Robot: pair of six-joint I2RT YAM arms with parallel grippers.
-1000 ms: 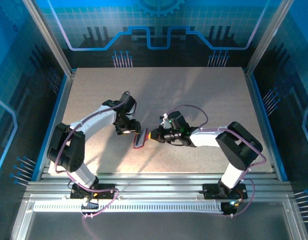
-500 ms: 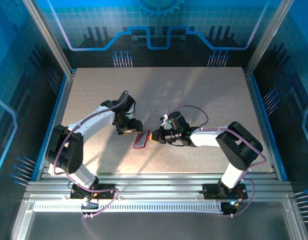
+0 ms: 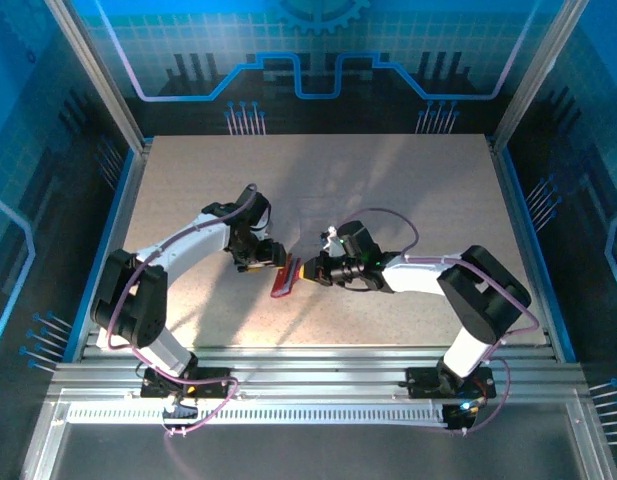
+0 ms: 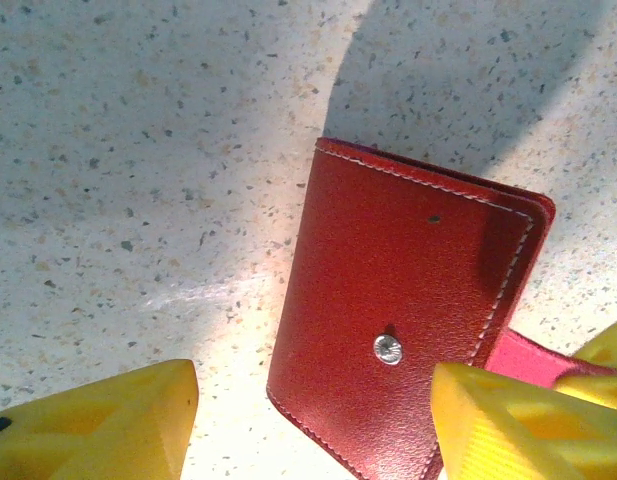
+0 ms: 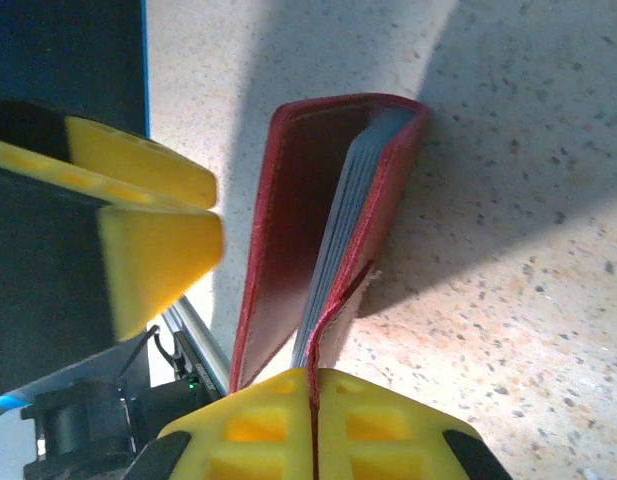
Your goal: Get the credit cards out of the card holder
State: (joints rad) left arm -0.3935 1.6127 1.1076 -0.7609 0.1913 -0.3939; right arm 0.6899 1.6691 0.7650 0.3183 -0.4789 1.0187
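Observation:
The red card holder (image 3: pixel 283 278) stands on edge on the table between the two grippers, slightly ajar. My right gripper (image 5: pixel 310 385) is shut on its thin red clasp tab (image 4: pixel 533 355) at the near edge. Stacked grey-blue edges (image 5: pixel 360 205) show inside the gap; I cannot tell whether they are pockets or the credit cards. My left gripper (image 4: pixel 313 440) is open, its yellow fingers (image 4: pixel 98 430) standing either side of the holder's outer face (image 4: pixel 408 300), which bears a silver stud (image 4: pixel 387 348). From above, the left gripper (image 3: pixel 264 259) sits just left of the holder and the right gripper (image 3: pixel 306 272) just right.
The speckled table (image 3: pixel 388 190) stretches bare behind both arms. Blue side walls and metal rails (image 3: pixel 308 385) bound it at the front. The left gripper's yellow fingers (image 5: pixel 153 245) hang close beside the holder's open flap.
The left gripper has stayed almost in place beside the holder. The holder has tilted so more of its red face shows, while the right gripper keeps hold.

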